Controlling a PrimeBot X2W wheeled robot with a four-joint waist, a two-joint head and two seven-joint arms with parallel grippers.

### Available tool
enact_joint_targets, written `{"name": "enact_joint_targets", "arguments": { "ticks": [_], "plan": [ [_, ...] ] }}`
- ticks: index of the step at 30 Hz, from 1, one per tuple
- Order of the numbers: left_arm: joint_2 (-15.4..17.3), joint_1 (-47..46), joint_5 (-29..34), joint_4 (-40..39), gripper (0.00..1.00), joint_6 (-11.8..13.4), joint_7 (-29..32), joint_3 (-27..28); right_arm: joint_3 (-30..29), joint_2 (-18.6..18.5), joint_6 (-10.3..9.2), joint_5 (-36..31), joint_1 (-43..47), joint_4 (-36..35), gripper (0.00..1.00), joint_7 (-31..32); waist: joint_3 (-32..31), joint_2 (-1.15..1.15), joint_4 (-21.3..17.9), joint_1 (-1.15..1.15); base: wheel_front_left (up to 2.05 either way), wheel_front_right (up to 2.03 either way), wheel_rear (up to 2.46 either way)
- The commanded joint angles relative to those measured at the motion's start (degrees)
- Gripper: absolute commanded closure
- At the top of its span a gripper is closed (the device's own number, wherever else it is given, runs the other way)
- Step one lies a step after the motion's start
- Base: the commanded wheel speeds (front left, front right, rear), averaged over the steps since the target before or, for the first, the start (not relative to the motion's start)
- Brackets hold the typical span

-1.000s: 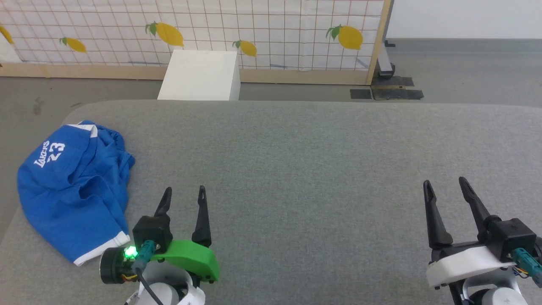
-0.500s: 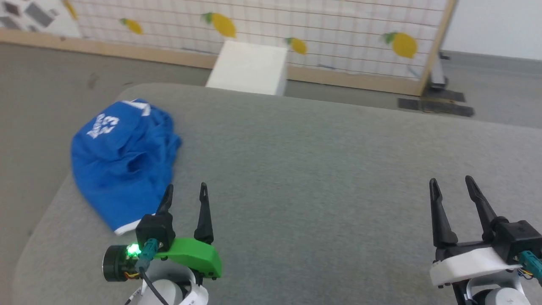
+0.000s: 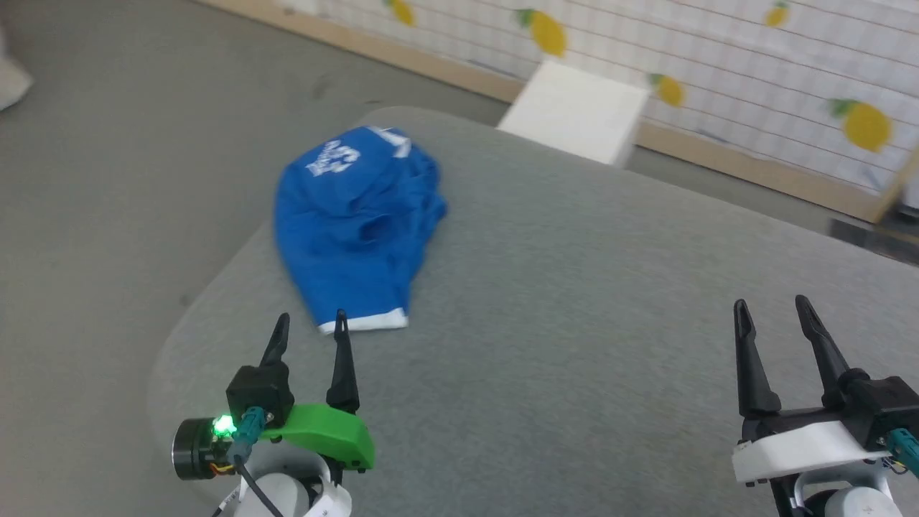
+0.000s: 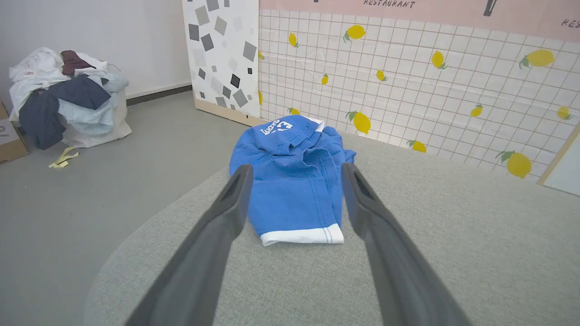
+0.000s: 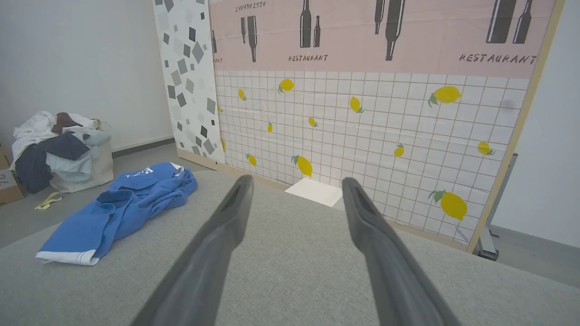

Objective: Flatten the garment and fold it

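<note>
On the big grey counter (image 3: 589, 345), near its far left corner, the garment (image 3: 355, 222) is lying in a crumpled heap. Its white hem is pointing toward the left gripper (image 3: 312, 316), which is hanging near it with its jaws spread wide and pinching nothing. Off to the right, the right gripper (image 3: 770, 301) is hanging well apart from the garment, its jaws spread wide and empty too.

Some things could be going wrong from here, I think. The garment is sitting close to the counter's rounded edge, so a tug the wrong way could be sliding it off onto the floor (image 3: 108, 179). It is looking thin and bunched up in layers, so the jaws could be pinching two layers at once, and then it would not be opening out flat.

Down on the floor, a white bag (image 4: 106, 129) is holding a pile of clothes (image 4: 54, 86), heaped over its top. Beside it, a brown box (image 4: 9, 140) is peeking in at the edge. I cannot tell what is in it.
</note>
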Motion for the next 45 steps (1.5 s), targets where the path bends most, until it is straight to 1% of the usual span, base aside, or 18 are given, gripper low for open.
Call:
{"name": "enact_joint_targets", "arguments": {
  "ticks": [1,6,10,24,31,34,35,38,41,43,45],
  "plan": [
    [0.0,-0.9,-0.5,0.3,0.00,0.5,-0.6,-0.1,-0.1,0.0,-0.07,0.4,-1.0,0.1,0.00,-0.7,0.4,0.00,7.9,0.00,0.00,0.00,0.00],
    [0.0,-0.9,-0.8,0.8,0.00,0.8,-1.2,0.1,-0.1,0.0,-0.08,0.6,-1.5,0.3,0.00,-1.3,0.6,0.00,12.7,0.00,0.00,0.00,0.00],
    [0.0,-0.6,-0.8,0.7,0.00,0.7,-1.2,0.3,-0.2,0.0,-0.08,0.3,-1.7,0.3,0.00,-1.3,0.7,0.00,14.4,0.00,-0.02,-0.02,-0.02],
    [-0.1,-0.1,-1.0,0.1,0.00,1.3,-1.2,0.7,-0.1,0.0,-0.08,0.1,-1.5,0.4,0.00,-1.3,1.0,0.00,13.6,0.00,-0.03,-0.03,-0.03],
    [-0.1,-1.1,-1.3,-0.2,0.00,0.9,-1.2,1.0,-0.4,0.0,-0.08,-0.2,-1.7,0.0,0.00,-1.3,2.1,0.00,12.9,0.00,0.00,0.00,0.00],
    [-0.1,-4.9,-1.8,-0.2,0.00,0.0,-1.2,1.4,-0.5,0.0,-0.08,-1.1,-2.5,-0.7,0.00,-1.3,4.3,0.00,12.4,0.00,0.00,0.00,0.00],
    [0.1,-8.6,-2.7,0.7,0.00,-0.8,-1.2,2.1,-0.1,0.0,-0.08,-2.0,-3.5,-1.1,0.00,-1.3,6.3,0.00,11.4,0.00,0.00,0.00,0.00],
    [0.5,-15.1,-4.2,2.9,0.00,-1.8,0.0,3.1,0.2,0.0,-0.08,-3.4,-5.4,-1.9,0.00,-1.1,9.8,0.00,9.6,0.00,0.00,0.00,0.00],
    [1.0,-22.7,-6.5,6.6,0.00,-3.2,2.6,4.3,0.9,0.0,-0.08,-4.9,-7.4,-3.0,0.00,-0.6,14.1,0.00,7.3,0.00,0.00,0.00,0.00],
    [1.2,-27.2,-9.2,9.1,0.00,-4.6,5.1,5.6,1.7,0.0,-0.08,-5.8,-8.9,-3.8,0.00,-0.2,16.9,0.00,5.3,0.00,0.00,0.00,0.00],
    [2.5,-31.4,-11.0,11.8,0.00,-5.9,8.7,6.4,2.6,0.0,-0.08,-6.4,-10.5,-4.5,0.00,0.1,19.6,0.00,2.7,0.00,0.00,0.00,0.00]
  ]
}}
